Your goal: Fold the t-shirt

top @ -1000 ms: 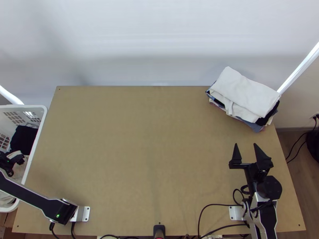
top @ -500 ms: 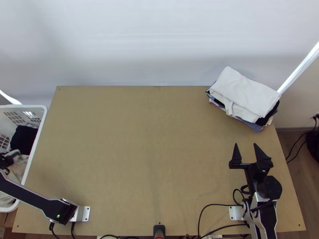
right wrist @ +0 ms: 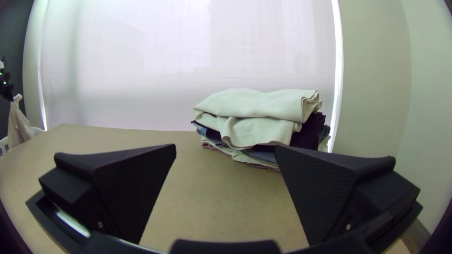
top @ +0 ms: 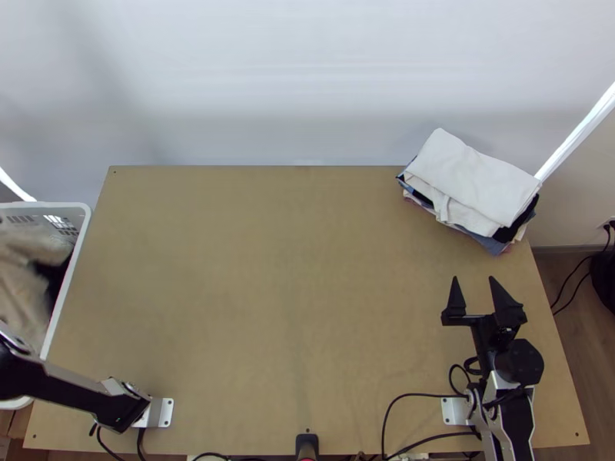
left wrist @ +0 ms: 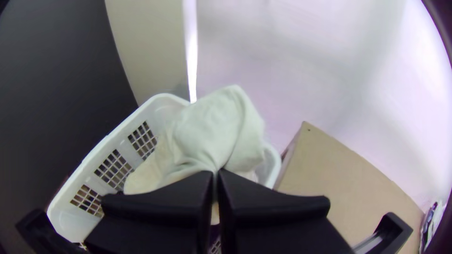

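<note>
The left gripper (left wrist: 214, 177) was closed on the t-shirt (left wrist: 214, 127), its two fingertips brought together over a gathered pinch of the cloth. Which part of the garment was pinched could not be told. The t-shirt was found over the white basket (top: 83, 219), beyond the left edge of the table (top: 292, 307).

Colour: pale, off-white to cream, more beige in the top view. No print could be made out. Condition: unfolded, bunched at the grip, with creases that ran together at the fingertips. In the left wrist view a broad, rounded swell of cloth rose past the fingertips, one soft ridge along its side, and a looser portion spread across the basket's opening. In the right wrist view it hung as a narrow drape, peaked at the top and wider below. Its outline was blurred in the top view. Dark cloth (top: 55, 286) lay in the basket beside it.

The right gripper (top: 473, 280) stood over the table's right side, its fingers wide apart with nothing between them, near the stack of folded clothes (top: 473, 180), topped by an off-white piece.
</note>
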`<move>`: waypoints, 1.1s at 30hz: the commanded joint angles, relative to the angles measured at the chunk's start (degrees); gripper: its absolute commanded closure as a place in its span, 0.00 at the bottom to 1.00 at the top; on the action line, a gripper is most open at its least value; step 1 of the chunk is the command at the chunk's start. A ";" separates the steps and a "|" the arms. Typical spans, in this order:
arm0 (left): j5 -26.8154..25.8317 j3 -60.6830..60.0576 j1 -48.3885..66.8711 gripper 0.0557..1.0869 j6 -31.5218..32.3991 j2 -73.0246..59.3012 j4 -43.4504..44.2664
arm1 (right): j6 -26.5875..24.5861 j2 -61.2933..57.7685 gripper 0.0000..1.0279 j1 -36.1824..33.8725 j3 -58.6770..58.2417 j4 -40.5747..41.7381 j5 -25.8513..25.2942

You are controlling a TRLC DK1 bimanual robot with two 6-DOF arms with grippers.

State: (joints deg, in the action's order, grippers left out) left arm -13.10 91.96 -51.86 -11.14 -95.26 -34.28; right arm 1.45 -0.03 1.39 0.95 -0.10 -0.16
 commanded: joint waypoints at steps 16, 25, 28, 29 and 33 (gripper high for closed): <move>9.76 -6.88 48.60 0.96 12.19 28.73 -9.93 | -0.31 0.12 0.04 -0.16 -0.42 -0.69 -0.19; 29.63 -16.20 87.10 0.96 17.20 29.52 -8.70 | -0.31 0.12 0.04 -0.16 -0.42 -0.69 -0.28; 31.65 -19.10 95.80 0.96 19.57 27.76 -7.29 | -0.31 0.12 0.04 -0.16 -0.42 -0.69 -0.19; 32.53 -19.72 98.44 0.96 19.93 26.97 -6.41 | -0.31 0.12 0.04 -0.16 -0.42 -0.69 -0.28; 33.93 -19.28 106.17 0.96 21.68 20.47 -3.33 | -0.31 0.12 0.04 -0.16 -0.42 -0.69 -0.28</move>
State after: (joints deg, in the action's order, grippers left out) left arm 19.64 72.75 50.43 8.19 -70.96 -40.27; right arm 1.43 -0.03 1.37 0.95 -0.10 -0.16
